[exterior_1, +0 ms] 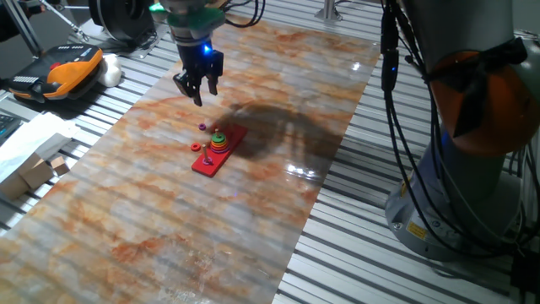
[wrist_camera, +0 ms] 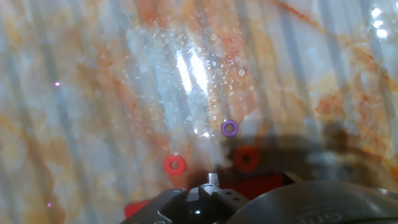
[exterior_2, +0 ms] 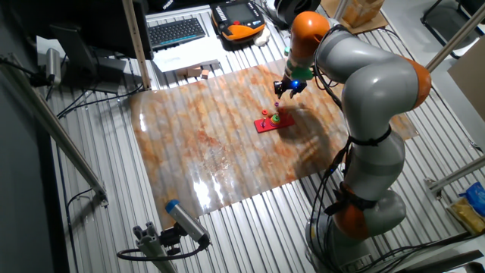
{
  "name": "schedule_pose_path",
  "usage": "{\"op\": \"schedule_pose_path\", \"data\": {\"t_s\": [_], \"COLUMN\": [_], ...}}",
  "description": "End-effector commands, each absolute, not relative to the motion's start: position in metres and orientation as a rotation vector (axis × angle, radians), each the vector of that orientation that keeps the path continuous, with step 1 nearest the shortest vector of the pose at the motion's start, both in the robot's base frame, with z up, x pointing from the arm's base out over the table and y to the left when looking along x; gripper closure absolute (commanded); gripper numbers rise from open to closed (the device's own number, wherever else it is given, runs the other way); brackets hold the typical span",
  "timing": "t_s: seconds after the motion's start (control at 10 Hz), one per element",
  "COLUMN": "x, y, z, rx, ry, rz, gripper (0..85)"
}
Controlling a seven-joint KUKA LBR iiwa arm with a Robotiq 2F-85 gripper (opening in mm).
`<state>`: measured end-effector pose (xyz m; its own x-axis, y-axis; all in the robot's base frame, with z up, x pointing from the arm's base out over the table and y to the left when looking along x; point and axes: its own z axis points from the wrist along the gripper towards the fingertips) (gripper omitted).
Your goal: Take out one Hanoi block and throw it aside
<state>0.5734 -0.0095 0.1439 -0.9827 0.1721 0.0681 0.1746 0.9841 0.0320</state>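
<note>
**Gripper above the Hanoi set**

Over the glossy marbled sheet [exterior_1: 253, 169] I see the gripper [exterior_1: 196, 87] hanging clear of everything, dark fingers slightly parted, holding nothing. Below sits the flat red base board [exterior_1: 218, 151] with a stack of coloured discs [exterior_1: 218, 141] on one peg. Hand view: a tiny purple ring [wrist_camera: 229, 128] and a small red ring [wrist_camera: 174, 165] lie loose on the sheet. Hanoi block [wrist_camera: 246, 158], orange-red ring, sits beside them.
</note>
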Motion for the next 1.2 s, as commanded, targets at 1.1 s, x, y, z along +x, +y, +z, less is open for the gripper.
{"op": "schedule_pose_path", "data": {"t_s": [1.1], "x": [0.472], "y": [0.020], "z": [0.174], "rx": [-0.260], "ry": [-3.113], "rz": [-0.034], "gripper": [68.0]}}
